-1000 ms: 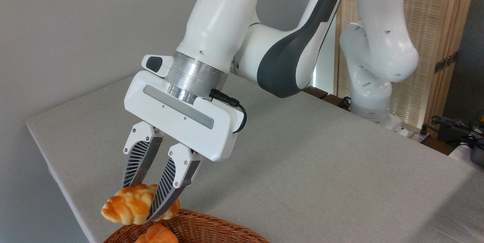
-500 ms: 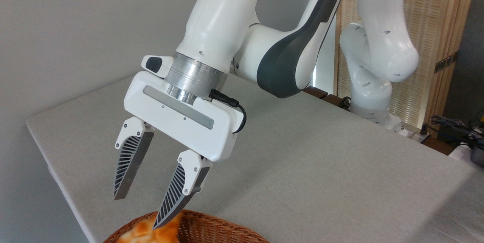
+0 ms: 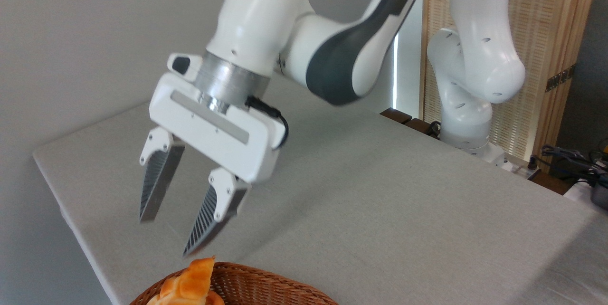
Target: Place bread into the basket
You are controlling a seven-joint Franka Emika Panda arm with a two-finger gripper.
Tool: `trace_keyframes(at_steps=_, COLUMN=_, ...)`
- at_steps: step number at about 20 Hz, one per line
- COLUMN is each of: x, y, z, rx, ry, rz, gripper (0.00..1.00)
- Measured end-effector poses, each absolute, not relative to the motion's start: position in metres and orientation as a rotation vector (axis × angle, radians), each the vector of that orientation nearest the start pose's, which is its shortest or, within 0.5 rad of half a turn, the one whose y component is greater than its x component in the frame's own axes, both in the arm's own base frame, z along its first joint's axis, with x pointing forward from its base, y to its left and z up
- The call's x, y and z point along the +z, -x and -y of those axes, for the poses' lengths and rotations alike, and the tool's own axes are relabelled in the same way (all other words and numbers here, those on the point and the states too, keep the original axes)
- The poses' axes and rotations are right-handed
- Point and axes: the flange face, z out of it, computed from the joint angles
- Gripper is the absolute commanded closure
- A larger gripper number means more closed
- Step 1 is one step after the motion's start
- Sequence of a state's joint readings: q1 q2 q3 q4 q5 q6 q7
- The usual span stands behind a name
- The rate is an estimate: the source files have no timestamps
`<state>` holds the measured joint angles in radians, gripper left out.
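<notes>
Both fingers of my claw [image 3: 168, 236] are standing spread and empty; the bread [image 3: 186, 283] is lying in the basket [image 3: 266, 286], just below the right fingertip, its end pointing up.

No readable text, label, brand, number or sign shows on anything here.

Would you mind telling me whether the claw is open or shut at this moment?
Open. The claw has its two ribbed fingers spread well apart with nothing between them, hanging above the bread in the basket.
</notes>
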<state>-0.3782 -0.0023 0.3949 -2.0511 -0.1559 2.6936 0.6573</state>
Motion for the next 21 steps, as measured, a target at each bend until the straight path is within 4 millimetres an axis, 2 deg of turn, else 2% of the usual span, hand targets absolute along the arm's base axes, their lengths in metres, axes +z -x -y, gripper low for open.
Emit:
trace_keyframes(at_steps=3, x=0.54, y=-0.574, z=0.003, rx=-0.87, ry=2.866, rz=-0.843, gripper=0.0)
trace_keyframes(at_steps=9, x=0.591, y=-0.534, z=0.036, rx=-0.55, ry=2.913, rz=-1.088, gripper=0.0)
trace_keyframes(at_steps=11, x=0.589, y=-0.528, z=0.046, rx=-0.438, ry=2.922, rz=-1.121, gripper=0.0)
trace_keyframes(at_steps=14, x=0.582, y=-0.525, z=0.044, rx=-0.332, ry=2.93, rz=-1.078, gripper=0.0)
trace_keyframes(at_steps=21, x=0.58, y=-0.522, z=0.039, rx=-0.275, ry=2.983, rz=-1.005, gripper=0.0)
